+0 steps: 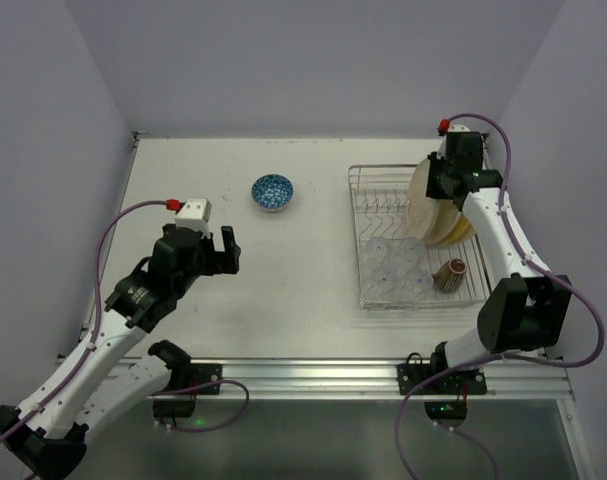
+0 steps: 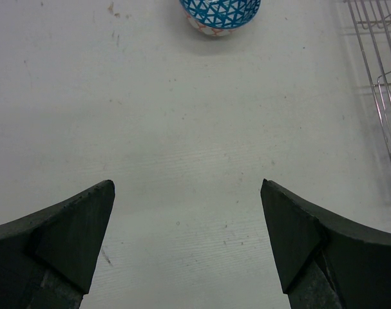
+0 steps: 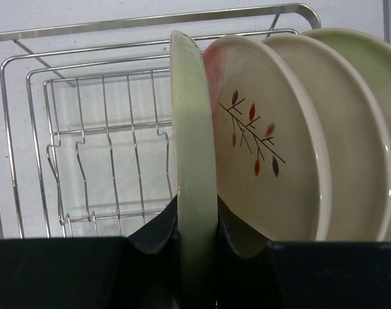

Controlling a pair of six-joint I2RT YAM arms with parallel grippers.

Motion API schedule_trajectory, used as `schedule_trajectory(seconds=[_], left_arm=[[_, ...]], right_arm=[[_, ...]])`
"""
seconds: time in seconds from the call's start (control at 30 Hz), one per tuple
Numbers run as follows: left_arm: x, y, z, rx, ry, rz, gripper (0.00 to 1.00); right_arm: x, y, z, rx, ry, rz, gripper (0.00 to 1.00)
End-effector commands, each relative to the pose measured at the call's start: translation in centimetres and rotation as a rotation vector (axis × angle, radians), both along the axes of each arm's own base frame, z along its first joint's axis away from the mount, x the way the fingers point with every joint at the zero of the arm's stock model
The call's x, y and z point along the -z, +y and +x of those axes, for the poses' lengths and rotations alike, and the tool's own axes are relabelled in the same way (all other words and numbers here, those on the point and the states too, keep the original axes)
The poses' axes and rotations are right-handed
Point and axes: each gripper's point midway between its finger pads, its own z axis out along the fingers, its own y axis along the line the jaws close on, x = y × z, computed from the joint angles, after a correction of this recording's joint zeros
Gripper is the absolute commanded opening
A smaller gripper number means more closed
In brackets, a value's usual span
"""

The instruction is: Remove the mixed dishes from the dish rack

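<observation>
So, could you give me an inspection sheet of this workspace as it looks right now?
Surface: white table, faint scuffs.
Job's things: rack holds upright plates, four glasses and a cup; bowl stands on the table outside it.
Clutter: nothing seen.
Tools: left tool open, empty, over bare table; right tool shut on the end plate.
Cables: purple cables loop along both arms.
Surroundings: plain walls.

Left arm (image 1: 143,285): elbow bent low, left tool (image 1: 215,256) jaws spread wide, nothing between. Right arm (image 1: 495,218): extended forward, wrist dipped, right tool (image 3: 196,215) clamped on the rim of a pale plate (image 3: 190,116).
</observation>
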Motion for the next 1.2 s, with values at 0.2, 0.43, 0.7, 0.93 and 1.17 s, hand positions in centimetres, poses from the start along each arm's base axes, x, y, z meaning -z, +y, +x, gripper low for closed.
schedule_trajectory(seconds=[0.2,0.43,0.7,0.93,1.17], left_arm=[[-0.7,-0.2,0.4,0.001,-0.032,-0.009,1.00],[-0.6,-0.2,0.4,0.003,-0.031,-0.007,1.00],[-0.7,-0.1,0.5,0.000,-0.031,-0.003,1.00],[-1.2,0.0,0.5,-0.003,-0.047,-0.008,1.00],[-3.1,-0.5,0.4,0.034,-0.098,-0.058,1.00]], right_arm=[[-8.3,-0.7,0.8,0.028,-0.272,-0.016,0.00],[-10.4,-1.1,0.1,0.054,-0.325,-0.017,0.00],[-13.3,-1.9,-0.7,0.094,-0.397,-0.032,0.00],[-16.5,-1.8,-2.4,0.111,-0.453,0.003,0.00],[-20.2,2.3,-4.7,-0.011,-0.540,0.246,0.00]])
